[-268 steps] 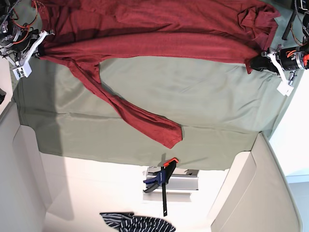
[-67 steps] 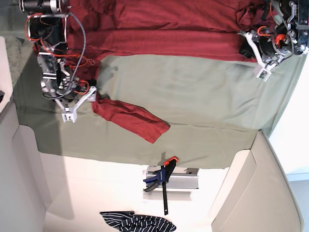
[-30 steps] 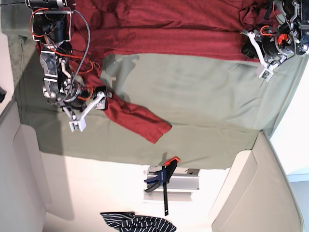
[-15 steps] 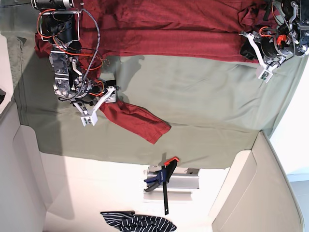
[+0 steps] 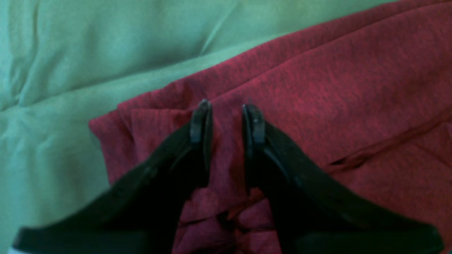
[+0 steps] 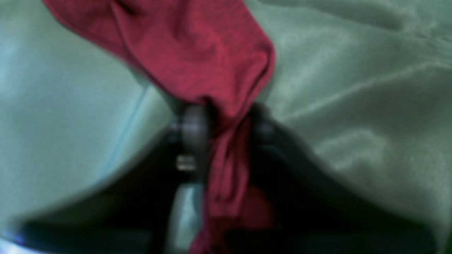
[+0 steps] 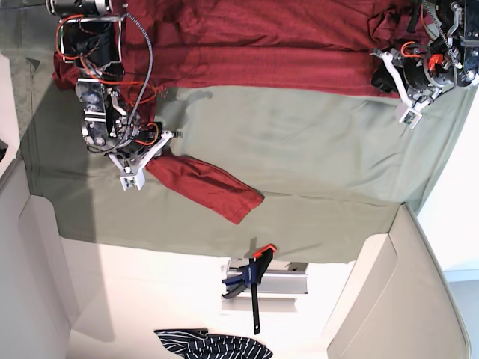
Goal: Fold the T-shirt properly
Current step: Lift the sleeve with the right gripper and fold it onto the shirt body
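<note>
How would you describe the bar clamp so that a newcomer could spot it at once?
Start at the big green cloth where the red T-shirt lies. Just past the cloth's lower edge in the base view, on the pale surface, lies the clamp. Unlike the soft striped cloth nearby, it is rigid, with an orange tip.

T-shirt (image 5: 353,88): matt red knit cloth, heathered, finely rough. Table cover (image 5: 88,53): smooth green cloth, faint sheen noted. Fingers (image 5: 282,165) of left gripper (image 5: 226,113): matt black plastic recorded.
</note>
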### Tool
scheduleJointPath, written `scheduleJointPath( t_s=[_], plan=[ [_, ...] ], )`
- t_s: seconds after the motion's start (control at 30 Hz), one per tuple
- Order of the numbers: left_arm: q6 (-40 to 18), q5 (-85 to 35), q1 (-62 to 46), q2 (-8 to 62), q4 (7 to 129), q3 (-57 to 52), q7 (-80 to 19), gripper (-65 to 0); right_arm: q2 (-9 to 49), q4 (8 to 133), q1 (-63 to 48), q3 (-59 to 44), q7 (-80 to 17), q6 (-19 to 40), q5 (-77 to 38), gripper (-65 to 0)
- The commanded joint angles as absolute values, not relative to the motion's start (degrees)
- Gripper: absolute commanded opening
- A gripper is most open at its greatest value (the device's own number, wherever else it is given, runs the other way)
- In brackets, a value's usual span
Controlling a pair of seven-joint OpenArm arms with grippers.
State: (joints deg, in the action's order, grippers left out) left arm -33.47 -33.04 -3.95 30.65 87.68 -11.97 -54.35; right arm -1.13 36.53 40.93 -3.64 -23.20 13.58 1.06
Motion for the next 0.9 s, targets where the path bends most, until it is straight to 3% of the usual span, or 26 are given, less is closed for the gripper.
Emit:
scheduleJointPath(
  t_s=[0.0,0.17,0.3,0.53,0.73,0.87],
  plan=[
    [-33.67,-33.61,-3.03,31.9,88.42,-12.45,-53.25,-46.7,-1.28,37.39,43.07,-3.64,-22.46,14.76,0.84,-65.0],
    [-33.67,-33.58,-3.03,31.9,88.42,-12.45,-53.12,-46.7,-1.32,38.98,43.13,-3.64,-22.92,16.34,-3.7,-65.0],
    [-33.67,-33.58,-3.03,31.9,88.42,-12.45,-52.9,-46.7,-1.89,42.52,43.13,-3.64,-25.96,22.28,-6.63,-65.0],
    [-33.67,-33.56,-3.03,31.9,88.42,-12.45,-52.93,-46.7,-2.74,53.04,42.98,-3.64,-36.91,28.36,-15.33,-65.0],
    [-33.67,-33.56,-3.05,31.9,88.42,-12.45,-52.9,-46.7,-2.72,67.61,42.98,-3.62,-52.07,29.89,-26.2,-65.0],
    [-33.69,-33.19,-3.09,31.9,88.4,-12.45,-52.95,-46.7,-2.74,71.92,42.96,-3.6,-57.3,30.5,-30.61,-65.0]
  ],
)
